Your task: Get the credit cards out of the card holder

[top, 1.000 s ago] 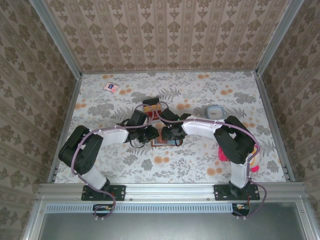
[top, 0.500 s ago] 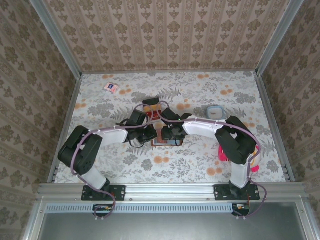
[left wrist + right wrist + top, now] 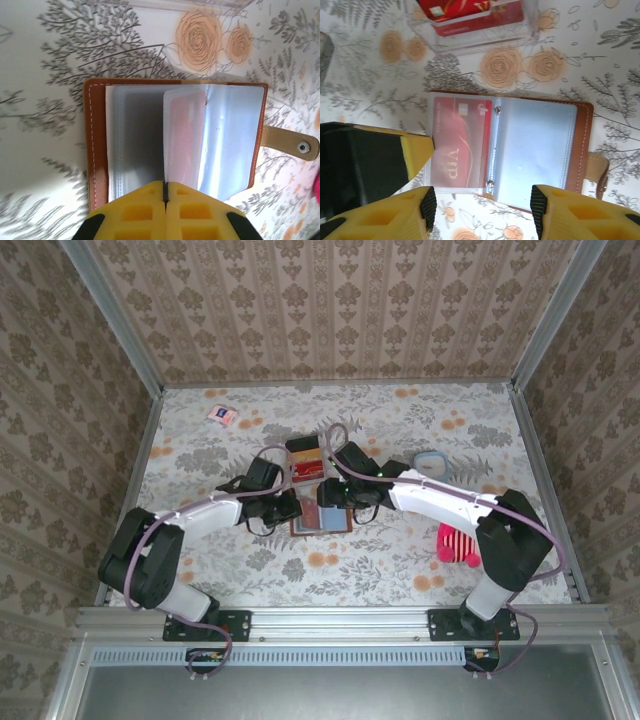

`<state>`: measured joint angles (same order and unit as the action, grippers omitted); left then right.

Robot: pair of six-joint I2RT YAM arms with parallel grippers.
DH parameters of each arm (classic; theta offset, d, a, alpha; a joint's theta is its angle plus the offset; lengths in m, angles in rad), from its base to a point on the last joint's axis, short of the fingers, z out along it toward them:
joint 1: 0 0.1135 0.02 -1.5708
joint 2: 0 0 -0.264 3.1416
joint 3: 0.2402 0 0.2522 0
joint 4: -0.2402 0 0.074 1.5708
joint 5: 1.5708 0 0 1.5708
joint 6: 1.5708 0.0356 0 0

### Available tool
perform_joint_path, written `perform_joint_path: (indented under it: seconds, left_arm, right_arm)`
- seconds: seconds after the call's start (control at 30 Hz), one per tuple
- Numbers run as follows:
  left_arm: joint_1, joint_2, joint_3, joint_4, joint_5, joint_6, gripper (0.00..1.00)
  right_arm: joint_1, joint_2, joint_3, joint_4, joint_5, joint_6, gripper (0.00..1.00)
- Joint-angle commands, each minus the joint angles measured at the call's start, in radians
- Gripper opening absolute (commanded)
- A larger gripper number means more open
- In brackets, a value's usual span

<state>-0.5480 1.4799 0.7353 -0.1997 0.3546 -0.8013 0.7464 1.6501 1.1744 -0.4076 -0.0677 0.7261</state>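
- My left gripper clamped a clear plastic sleeve of the brown leather card holder.
- My right gripper hung wide open over its red card.

One card holder, one red card inside, one clear tray, one pink packet, one round dish

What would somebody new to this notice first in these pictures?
The brown card holder lies open mid-table, a red VIP card showing inside it. The left gripper is shut on a clear sleeve, standing it upright, while the right gripper hangs open above. Just beyond sits a clear box of red cards.
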Motion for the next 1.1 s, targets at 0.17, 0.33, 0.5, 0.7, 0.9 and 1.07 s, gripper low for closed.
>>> perform_joint_path:
  seconds: [0.17, 0.33, 0.5, 0.7, 0.9, 1.07]
  left_arm:
    - [0.006, -0.026, 0.060, -0.135, -0.009, 0.105, 0.02]
    - [0.006, -0.016, 0.056, -0.058, 0.066, 0.064, 0.21]
    - [0.003, 0.004, 0.047, 0.033, 0.134, 0.020, 0.33]
    - [0.000, -0.008, 0.062, -0.004, 0.107, 0.039, 0.43]
    - [-0.005, -0.006, 0.062, 0.031, 0.164, 0.036, 0.38]
    - [-0.016, 0.008, 0.072, 0.037, 0.178, 0.031, 0.33]
  right_arm:
    - [-0.010, -0.121, -0.072, 0.069, -0.012, 0.063, 0.62]
    - [-0.013, -0.209, -0.119, 0.062, 0.067, 0.072, 0.73]
    - [-0.023, -0.253, -0.152, 0.059, 0.088, 0.077, 0.77]
    - [-0.027, -0.252, -0.163, 0.048, 0.094, 0.079, 0.77]
    - [-0.028, -0.246, -0.162, 0.052, 0.077, 0.077, 0.77]
    - [-0.037, -0.212, -0.157, 0.085, 0.013, 0.068, 0.74]
